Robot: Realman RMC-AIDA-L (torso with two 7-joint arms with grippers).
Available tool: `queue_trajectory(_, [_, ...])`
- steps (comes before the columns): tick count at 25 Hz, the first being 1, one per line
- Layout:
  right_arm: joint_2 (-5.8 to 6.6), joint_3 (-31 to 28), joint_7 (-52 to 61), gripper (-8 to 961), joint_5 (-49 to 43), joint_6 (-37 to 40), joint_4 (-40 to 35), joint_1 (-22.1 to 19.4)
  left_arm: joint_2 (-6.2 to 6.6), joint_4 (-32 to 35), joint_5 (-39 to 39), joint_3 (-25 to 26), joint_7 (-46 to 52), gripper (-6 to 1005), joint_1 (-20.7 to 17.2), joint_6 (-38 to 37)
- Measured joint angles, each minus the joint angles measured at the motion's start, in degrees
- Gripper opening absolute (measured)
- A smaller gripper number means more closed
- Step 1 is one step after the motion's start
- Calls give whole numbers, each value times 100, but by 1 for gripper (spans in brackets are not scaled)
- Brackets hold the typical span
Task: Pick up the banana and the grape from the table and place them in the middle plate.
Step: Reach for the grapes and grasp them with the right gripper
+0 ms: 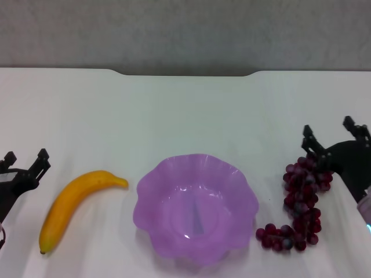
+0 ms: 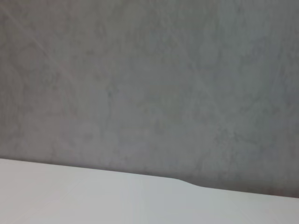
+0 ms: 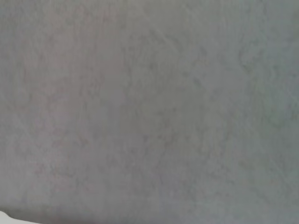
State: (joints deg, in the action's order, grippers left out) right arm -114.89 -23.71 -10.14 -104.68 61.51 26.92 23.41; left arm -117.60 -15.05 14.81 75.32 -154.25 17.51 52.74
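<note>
Sitting on table (image 1: 185,110): banana (image 1: 72,204) L, grape (image 1: 300,202) R; middle plate (image 1: 196,204) btwn

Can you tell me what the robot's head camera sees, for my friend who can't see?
An empty purple plate sits mid-table, a banana to its left, grapes to its right. Both grippers, left and right, wait open.

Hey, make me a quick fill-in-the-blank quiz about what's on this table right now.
1. The middle plate holds ____ fruit.
2. The banana lies on the plate's ____ side.
3. The right gripper hovers by the ____ end of the grape.
4. The left gripper, beside the banana, is ____.

Missing words: no; left; far; open
</note>
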Motion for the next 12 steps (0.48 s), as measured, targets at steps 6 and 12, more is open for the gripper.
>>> queue_trajectory(6, [28,-106,-299,891,-6,-163,166,13,8,15,13,0,0,800,-30,-4])
queue_trajectory(12, [-6,-117,-517,890,-10,-179,152,14,1,11,16,0,0,800,4,-9])
